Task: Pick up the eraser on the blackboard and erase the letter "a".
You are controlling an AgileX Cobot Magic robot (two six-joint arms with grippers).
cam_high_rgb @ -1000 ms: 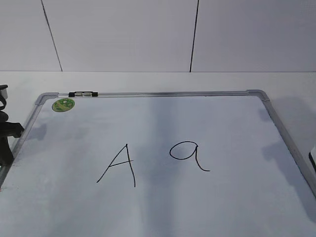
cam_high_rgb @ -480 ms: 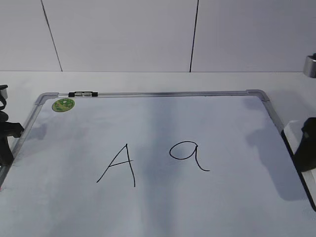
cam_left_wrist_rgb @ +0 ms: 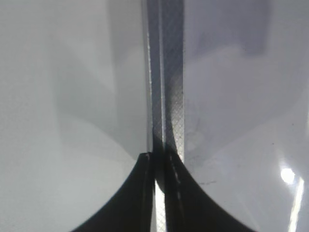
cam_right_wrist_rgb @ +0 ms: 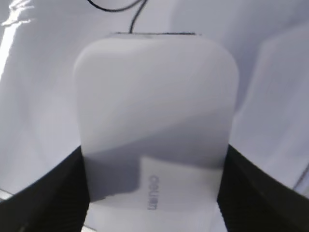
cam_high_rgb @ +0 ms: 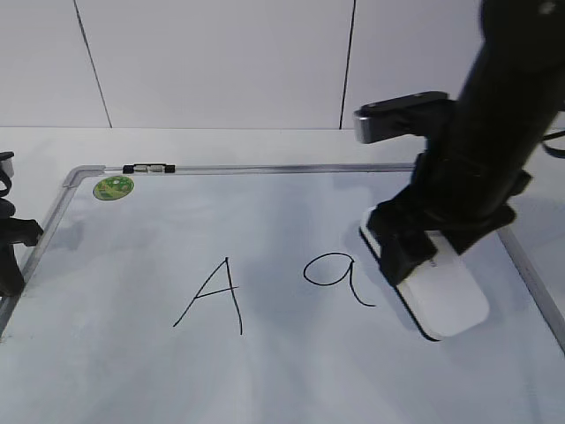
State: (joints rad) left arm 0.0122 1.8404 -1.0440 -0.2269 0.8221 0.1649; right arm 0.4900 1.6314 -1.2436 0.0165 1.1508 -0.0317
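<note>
Right gripper [cam_high_rgb: 415, 252] clenched on eraser [cam_high_rgb: 441, 296], low over the board [cam_high_rgb: 265, 380] toward the counter's right edge, just right of the "a" [cam_high_rgb: 337, 276]. Whether the pad touches the board: can't tell. Keep pad flat, press, sweep left across the loop and tail, stop short of the "A" [cam_high_rgb: 212, 296]. Left gripper [cam_left_wrist_rgb: 159, 193] pinched together at the left frame rail, holding nothing.
</note>
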